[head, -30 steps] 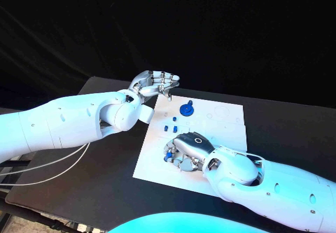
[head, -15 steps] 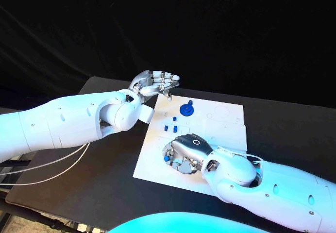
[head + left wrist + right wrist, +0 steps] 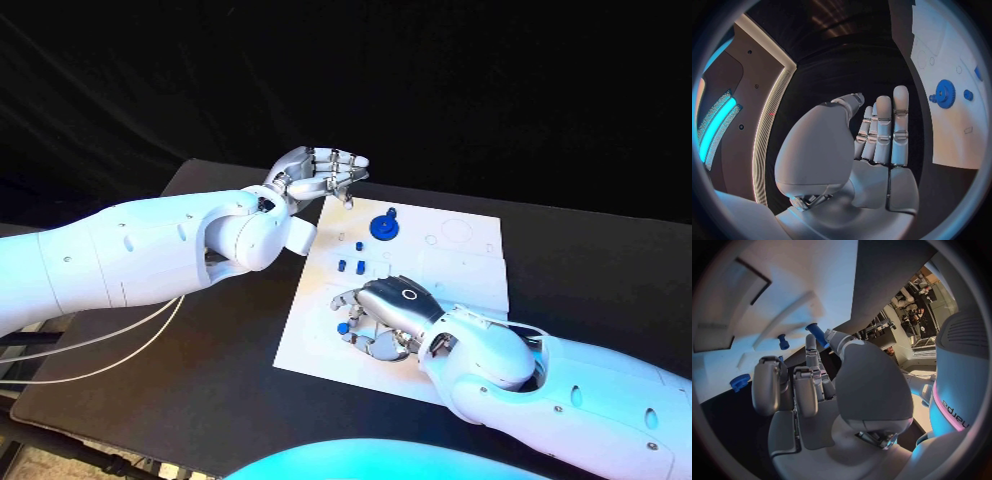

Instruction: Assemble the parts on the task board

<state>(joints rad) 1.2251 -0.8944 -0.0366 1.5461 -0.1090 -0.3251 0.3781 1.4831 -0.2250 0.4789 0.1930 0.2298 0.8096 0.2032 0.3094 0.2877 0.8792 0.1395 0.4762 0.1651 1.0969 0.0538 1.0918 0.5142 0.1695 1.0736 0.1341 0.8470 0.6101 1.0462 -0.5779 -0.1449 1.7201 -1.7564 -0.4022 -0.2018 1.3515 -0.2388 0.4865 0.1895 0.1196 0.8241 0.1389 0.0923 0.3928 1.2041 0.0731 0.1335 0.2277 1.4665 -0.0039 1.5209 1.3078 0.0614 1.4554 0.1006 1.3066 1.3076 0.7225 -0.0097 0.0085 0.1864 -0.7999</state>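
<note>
Below, a black table (image 3: 173, 400) carries the white task board (image 3: 325, 330) at its middle, with black drapery behind it. Over the board's far left corner the left hand (image 3: 320, 175) hangs with its fingers held straight and close together, grasping nothing. The right hand (image 3: 387, 310) rests low on the board's near half, its fingers curled down; the right wrist view shows a blue peg (image 3: 817, 334) pinched at its fingertips. Much of the near board lies hidden under that hand, and whether the peg touches the board cannot be made out. A blue gear (image 3: 384, 226) stands on the far part of the board, three small blue parts (image 3: 351, 265) lie between the gear and the right hand, and another blue part (image 3: 343, 327) sits just beside the fingers on the near left. White cables (image 3: 101, 350) trail beneath the left arm (image 3: 130, 255).
</note>
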